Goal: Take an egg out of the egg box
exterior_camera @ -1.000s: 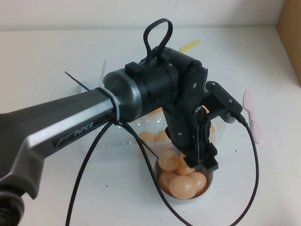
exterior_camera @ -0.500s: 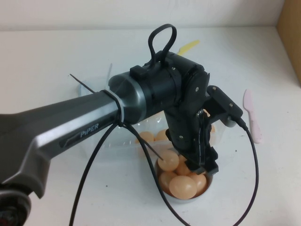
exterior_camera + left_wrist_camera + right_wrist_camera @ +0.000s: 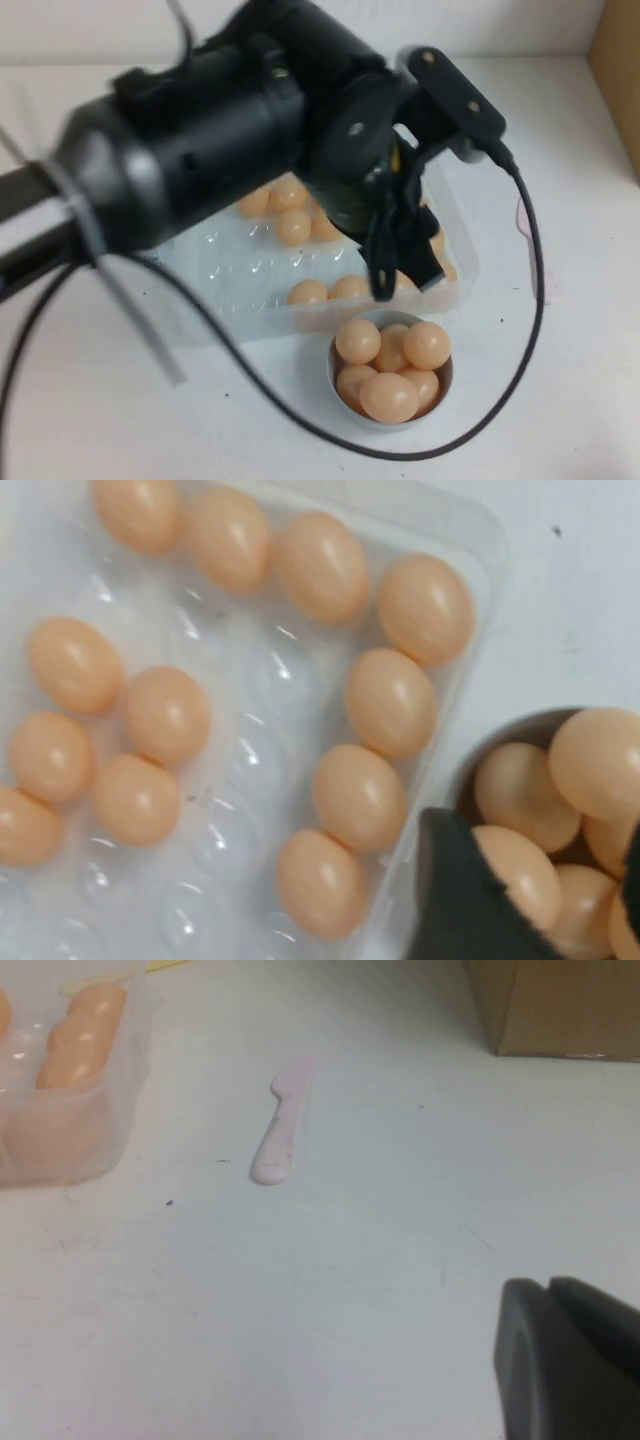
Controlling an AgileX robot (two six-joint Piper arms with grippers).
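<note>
Eggs fill bowl below open, empty left tool; right tool parked.

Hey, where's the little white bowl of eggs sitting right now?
In the high view the white bowl sits on the table, right of centre, against the egg box's near wall, just below the left gripper.
</note>
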